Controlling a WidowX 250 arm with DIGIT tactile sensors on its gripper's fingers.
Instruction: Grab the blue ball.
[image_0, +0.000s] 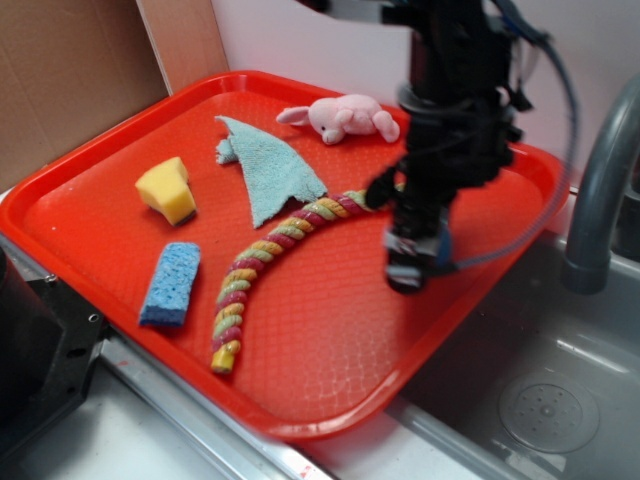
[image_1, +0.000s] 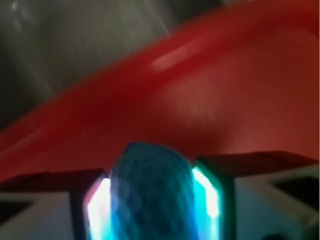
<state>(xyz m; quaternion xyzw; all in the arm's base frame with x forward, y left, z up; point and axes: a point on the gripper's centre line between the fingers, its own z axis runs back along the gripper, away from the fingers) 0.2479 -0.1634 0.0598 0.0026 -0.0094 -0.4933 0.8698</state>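
The blue ball (image_1: 151, 192) fills the gap between my two fingers in the wrist view, teal and bumpy, squeezed narrow by the pads on both sides. My gripper (image_1: 151, 200) is shut on it. In the exterior view the gripper (image_0: 412, 262) hangs over the right part of the red tray (image_0: 90, 200), and only a sliver of the blue ball (image_0: 443, 246) shows at its right side. The picture is blurred around the arm.
On the tray lie a yellow sponge (image_0: 167, 189), a flat light-blue sponge (image_0: 171, 284), a teal cloth (image_0: 269, 166), a pink plush toy (image_0: 343, 117) and a twisted coloured rope (image_0: 262, 264). A metal sink (image_0: 540, 390) and a grey faucet (image_0: 595, 190) are to the right.
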